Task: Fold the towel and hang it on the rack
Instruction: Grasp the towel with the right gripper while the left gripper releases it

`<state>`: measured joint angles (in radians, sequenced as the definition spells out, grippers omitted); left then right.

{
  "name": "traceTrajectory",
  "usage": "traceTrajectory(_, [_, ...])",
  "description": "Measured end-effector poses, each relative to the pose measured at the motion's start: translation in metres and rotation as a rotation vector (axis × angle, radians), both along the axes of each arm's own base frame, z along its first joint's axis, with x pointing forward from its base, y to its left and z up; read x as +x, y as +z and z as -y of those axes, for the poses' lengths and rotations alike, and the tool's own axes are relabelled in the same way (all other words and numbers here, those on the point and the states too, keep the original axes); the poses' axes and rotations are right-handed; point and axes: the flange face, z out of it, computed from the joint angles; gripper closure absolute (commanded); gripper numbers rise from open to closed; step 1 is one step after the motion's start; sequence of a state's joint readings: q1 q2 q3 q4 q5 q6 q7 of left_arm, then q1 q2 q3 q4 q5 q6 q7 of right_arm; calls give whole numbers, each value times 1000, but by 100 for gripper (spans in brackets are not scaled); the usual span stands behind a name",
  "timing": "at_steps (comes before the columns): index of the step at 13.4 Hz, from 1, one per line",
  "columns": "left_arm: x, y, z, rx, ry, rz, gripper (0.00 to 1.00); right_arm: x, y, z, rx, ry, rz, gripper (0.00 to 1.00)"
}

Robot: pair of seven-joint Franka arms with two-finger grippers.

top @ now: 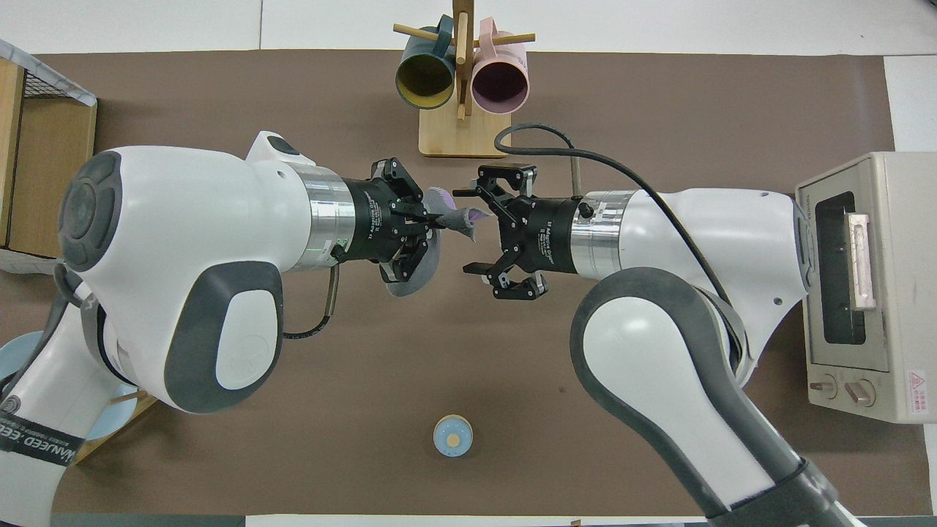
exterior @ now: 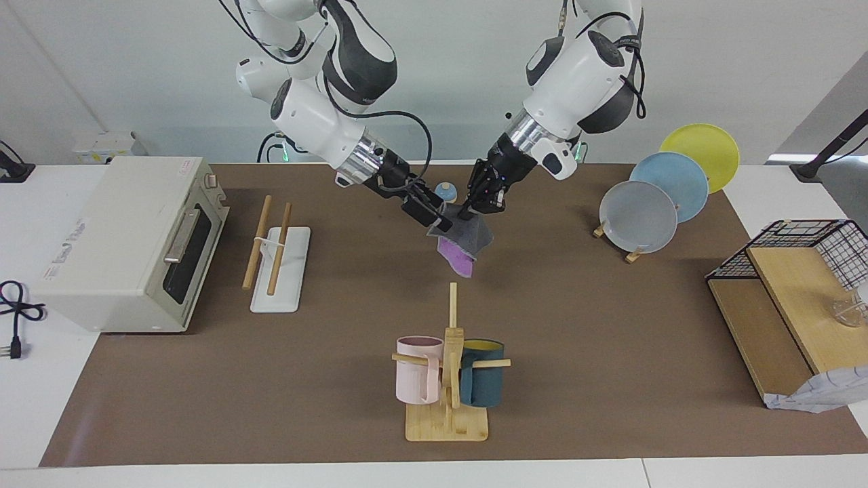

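Overhead: right tool (top: 465, 230) spread wide beside towel (exterior: 463, 238); facing shows left tool (exterior: 465, 214) pinching it.

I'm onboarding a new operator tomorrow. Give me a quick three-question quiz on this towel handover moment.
1. True or false: the towel lies flat on the table.
2. Which hand is shut on the towel: A) left hand, B) right hand, C) neither?
3. Fill in: the rack stands beside the ____, toward the right arm's end of the table.

Key:
1. False: it hangs in the air, pinched at the top.
2. A: the right hand is open, close beside the cloth.
3. Toaster oven.
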<state>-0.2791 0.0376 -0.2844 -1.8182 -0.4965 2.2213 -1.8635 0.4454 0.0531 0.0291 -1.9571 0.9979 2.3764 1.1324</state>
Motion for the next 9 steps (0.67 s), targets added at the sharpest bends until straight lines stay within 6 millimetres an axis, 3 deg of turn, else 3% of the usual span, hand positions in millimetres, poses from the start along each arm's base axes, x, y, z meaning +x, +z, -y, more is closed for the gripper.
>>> traceTrajectory(1, [0, 0, 0, 0, 0, 0, 100, 0, 0, 0, 0, 1, 0, 86])
traceTrajectory(2, [0, 0, 0, 0, 1, 0, 100, 0, 0, 0, 0, 0, 0, 100])
traceTrajectory(7, [0, 0, 0, -1, 7, -5, 100, 2, -1, 8, 7, 26, -40, 100])
traceTrajectory(9, [-2, -1, 3, -1, 6, -8, 100, 8, 0, 26, 21, 51, -84, 100])
